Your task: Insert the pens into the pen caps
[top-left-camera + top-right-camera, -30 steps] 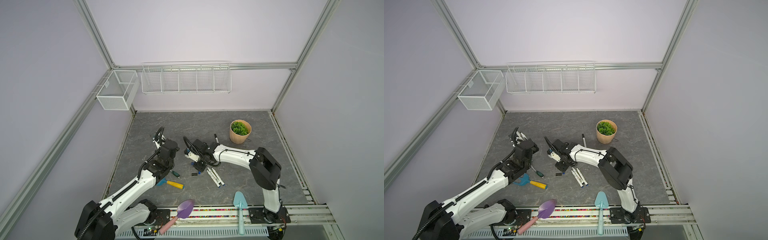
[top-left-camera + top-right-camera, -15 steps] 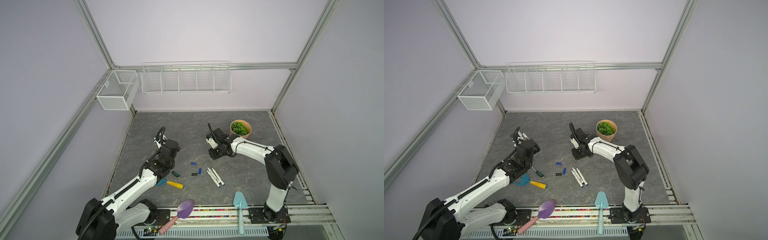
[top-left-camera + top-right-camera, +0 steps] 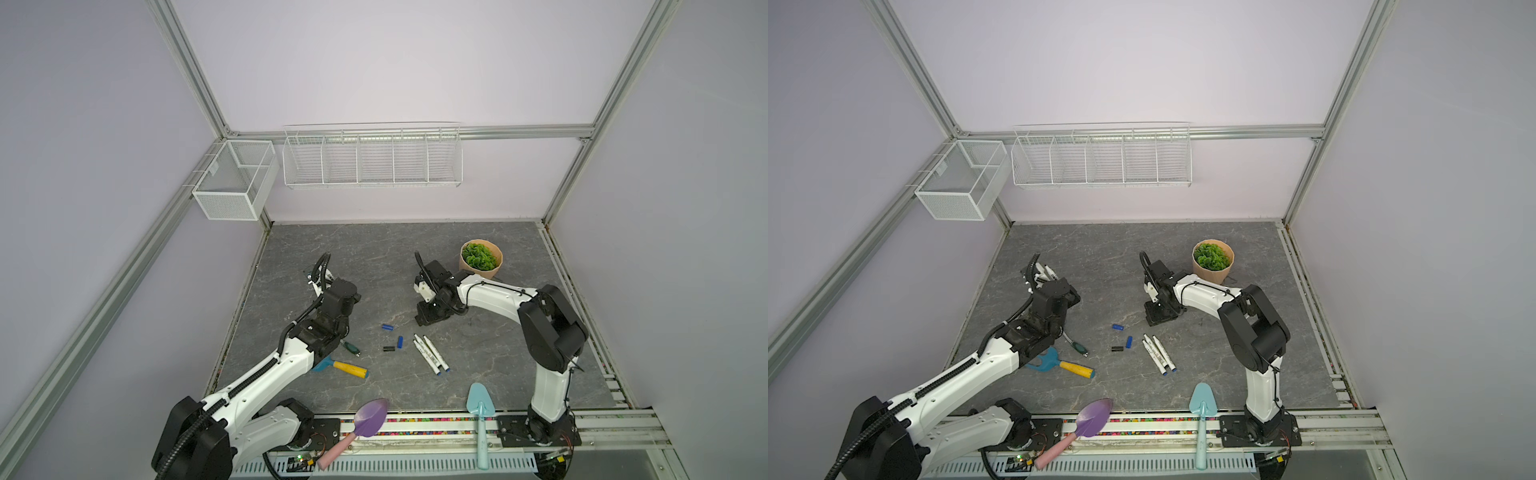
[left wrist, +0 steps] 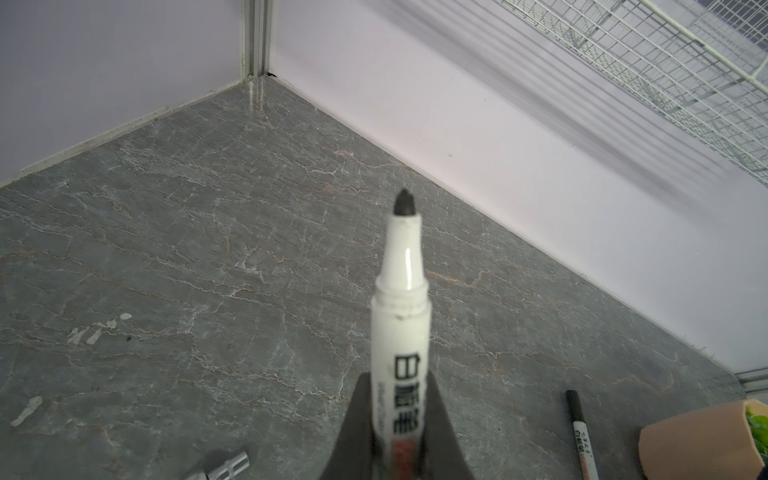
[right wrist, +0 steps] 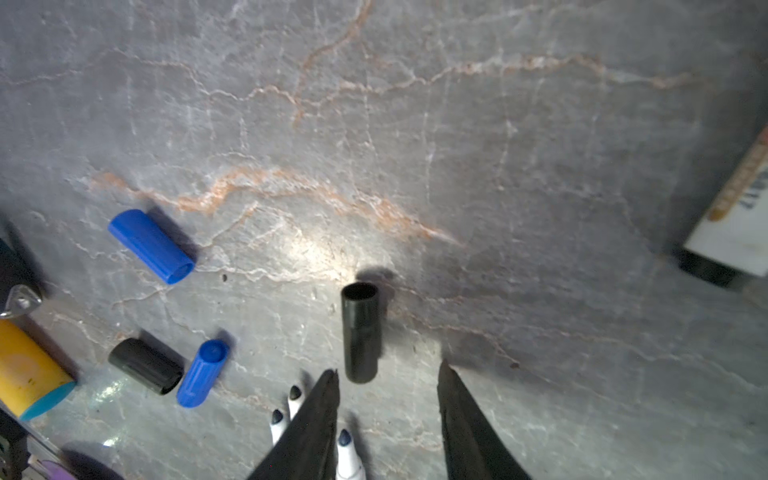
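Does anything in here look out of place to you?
The purple trowel and the teal trowel lie across the front rail, handles poking out past it: garden tools perched there look misplaced. Nothing looks spilled or broken.

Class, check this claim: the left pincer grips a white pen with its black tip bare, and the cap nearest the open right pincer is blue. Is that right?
One slip: nearest the open right pincer is a black cap, not a blue one. The right wrist view shows it, with a blue cap farther off. The left pincer does grip a white pen, black tip bare.
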Motion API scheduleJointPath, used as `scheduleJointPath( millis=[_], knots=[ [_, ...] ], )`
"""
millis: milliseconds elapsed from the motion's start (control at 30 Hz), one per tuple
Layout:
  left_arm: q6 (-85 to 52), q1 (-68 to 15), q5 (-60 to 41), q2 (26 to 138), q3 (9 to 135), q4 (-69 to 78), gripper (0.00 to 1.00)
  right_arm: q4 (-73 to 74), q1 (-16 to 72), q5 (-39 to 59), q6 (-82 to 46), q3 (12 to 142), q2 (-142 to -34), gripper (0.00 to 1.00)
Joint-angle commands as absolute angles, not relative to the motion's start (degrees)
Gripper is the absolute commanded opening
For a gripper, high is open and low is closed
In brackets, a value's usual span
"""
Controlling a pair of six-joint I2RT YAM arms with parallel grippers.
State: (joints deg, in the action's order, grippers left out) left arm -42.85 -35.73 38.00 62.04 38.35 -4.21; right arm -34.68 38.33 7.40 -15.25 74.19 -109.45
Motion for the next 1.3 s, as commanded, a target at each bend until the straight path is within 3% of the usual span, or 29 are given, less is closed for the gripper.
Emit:
scheduleJointPath(
  millis=[0,333,700,967,1267],
  knots=[
    [-44.03,-35.43,38.33,61.53,37.71,-4.0,0.0,-35.15,37.9,5.08,-15.56,73.22,-107.09,0.42],
    [-44.14,-35.44,37.72,62.2,37.49,-3.43,0.0,-37.88,38.24,2.02,-12.41,74.05,-110.07,0.41],
    [-44.03,-35.45,37.0,62.58,37.02,-3.54,0.0,-36.1,45.04,-0.56,-2.36,75.16,-107.5,0.42],
    [-44.06,-35.42,37.08,62.25,36.39,-3.6,0.0,-36.66,46.64,3.31,-0.29,79.86,-111.36,0.47],
    [-43.86,-35.42,38.06,61.12,35.95,-4.32,0.0,-38.93,49.46,4.15,0.22,83.84,-116.84,0.44]
  ],
)
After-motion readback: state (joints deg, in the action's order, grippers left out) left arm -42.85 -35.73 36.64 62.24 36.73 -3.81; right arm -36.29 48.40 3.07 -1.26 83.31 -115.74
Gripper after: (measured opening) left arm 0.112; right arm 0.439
